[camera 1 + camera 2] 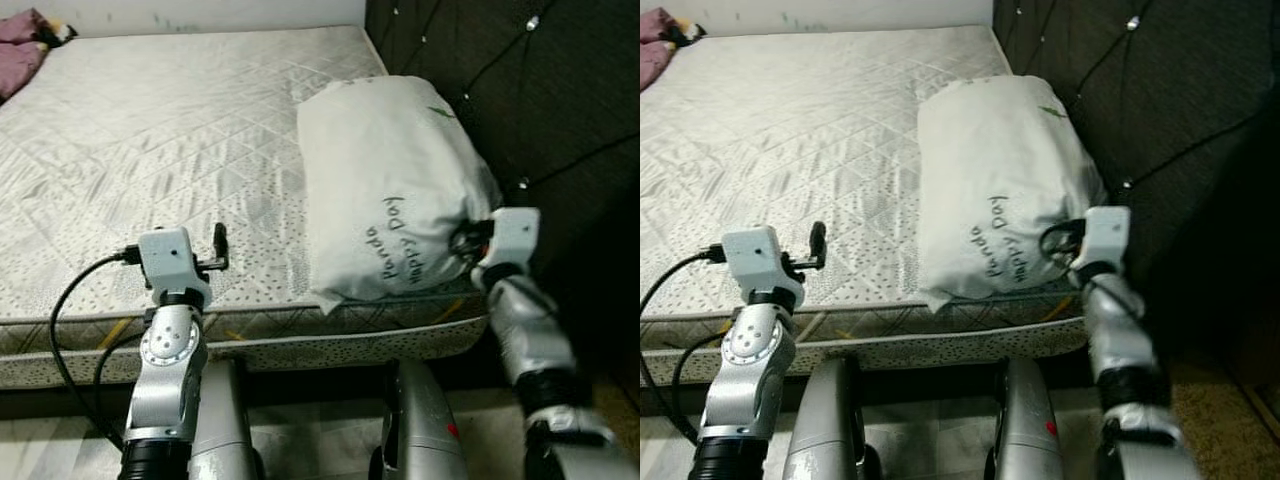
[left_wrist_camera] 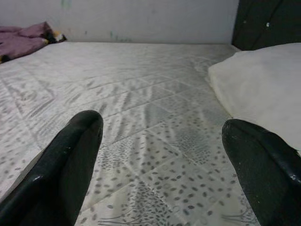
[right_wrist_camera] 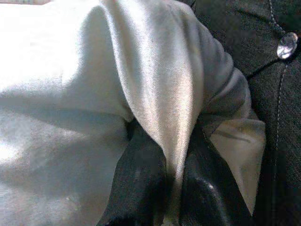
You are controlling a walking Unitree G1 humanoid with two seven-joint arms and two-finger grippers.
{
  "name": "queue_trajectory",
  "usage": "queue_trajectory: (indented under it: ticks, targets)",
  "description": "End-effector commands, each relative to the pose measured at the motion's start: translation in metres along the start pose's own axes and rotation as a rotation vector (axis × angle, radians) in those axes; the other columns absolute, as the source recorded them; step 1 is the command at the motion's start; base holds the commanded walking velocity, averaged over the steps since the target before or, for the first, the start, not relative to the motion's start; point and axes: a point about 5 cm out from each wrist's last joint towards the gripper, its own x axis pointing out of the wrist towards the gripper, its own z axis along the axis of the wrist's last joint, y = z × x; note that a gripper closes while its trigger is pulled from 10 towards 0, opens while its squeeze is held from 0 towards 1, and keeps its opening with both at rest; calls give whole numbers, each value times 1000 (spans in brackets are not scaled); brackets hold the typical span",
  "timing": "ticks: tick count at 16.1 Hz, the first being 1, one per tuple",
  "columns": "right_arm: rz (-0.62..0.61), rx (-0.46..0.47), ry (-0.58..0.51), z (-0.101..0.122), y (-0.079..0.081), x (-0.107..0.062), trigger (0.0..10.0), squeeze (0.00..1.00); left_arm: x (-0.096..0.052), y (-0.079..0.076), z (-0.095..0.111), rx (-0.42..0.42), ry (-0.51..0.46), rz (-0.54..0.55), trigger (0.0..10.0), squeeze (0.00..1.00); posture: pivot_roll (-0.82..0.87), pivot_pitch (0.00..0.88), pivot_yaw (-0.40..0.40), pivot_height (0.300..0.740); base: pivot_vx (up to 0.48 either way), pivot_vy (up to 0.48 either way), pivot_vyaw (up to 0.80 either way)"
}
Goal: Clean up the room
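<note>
A white pillow [image 1: 390,190] printed "Panda Happy Day" lies at the right end of the bed, against the dark headboard [image 1: 520,110]. My right gripper [image 1: 465,240] is at the pillow's near right corner. In the right wrist view its black fingers [image 3: 141,183] are shut on a fold of the pillow [image 3: 155,94] fabric. My left gripper [image 1: 222,245] hovers low over the mattress [image 1: 160,150] near its front edge, left of the pillow. In the left wrist view its fingers [image 2: 70,160] stand wide apart, nothing between them.
A purple cloth bundle [image 1: 22,45] lies at the far left corner of the bed, by the wall. The tufted headboard with shiny buttons runs along the right. My legs [image 1: 410,420] stand against the bed's front edge.
</note>
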Motion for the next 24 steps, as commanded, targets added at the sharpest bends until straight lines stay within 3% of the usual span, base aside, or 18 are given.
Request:
queue_trajectory:
  ticks: [1,4,6,7,9,10,11,12,17,21,22,23,24]
  targets:
    - [69,19,-1,-2,21,-7,0,0,-2,3,-3,9,7,4,10000,0,-47,0,34,519,0,0,0]
    - [95,33,19,-7,33,-15,0,0,-3,4,-5,14,11,5,10000,0,-45,0,34,519,0,0,0]
    - [131,6,31,-2,33,-6,0,0,-1,4,-4,18,8,4,10000,0,-43,0,36,519,0,0,0]
    - [145,-13,33,3,28,1,0,0,0,4,-3,19,6,3,10000,0,-40,0,34,519,0,0,0]
    - [96,-112,27,32,-12,25,0,0,1,7,-3,24,0,14,10000,0,-38,0,22,519,0,0,0]
    - [84,-127,25,39,-19,29,0,0,1,8,-3,26,1,18,10000,0,-38,0,21,519,0,0,0]
    - [9,-161,17,60,-39,39,0,0,0,9,-4,26,2,25,10000,0,-36,0,17,519,0,0,0]
    - [-49,-158,7,72,-48,43,0,0,1,10,-4,25,0,37,10000,0,-36,0,15,519,0,0,0]
    - [-72,-154,-33,92,-53,52,0,0,2,17,-2,36,-9,54,10000,0,-18,0,7,519,0,0,0]
    - [-52,-156,11,71,-50,48,0,0,2,13,-3,36,-3,45,10000,0,-23,0,10,519,0,0,0]
    - [-34,-141,16,61,-45,46,10000,0,2,10,-4,31,-1,34,10000,0,-30,0,17,519,0,0,0]
    - [-8,-122,-10,51,-35,41,10000,1000,0,8,-5,27,4,22,10000,0,-31,0,19,519,0,0,0]
    - [13,-129,-22,45,-28,39,10000,1000,0,7,-6,26,7,19,10000,0,-34,0,23,519,0,0,0]
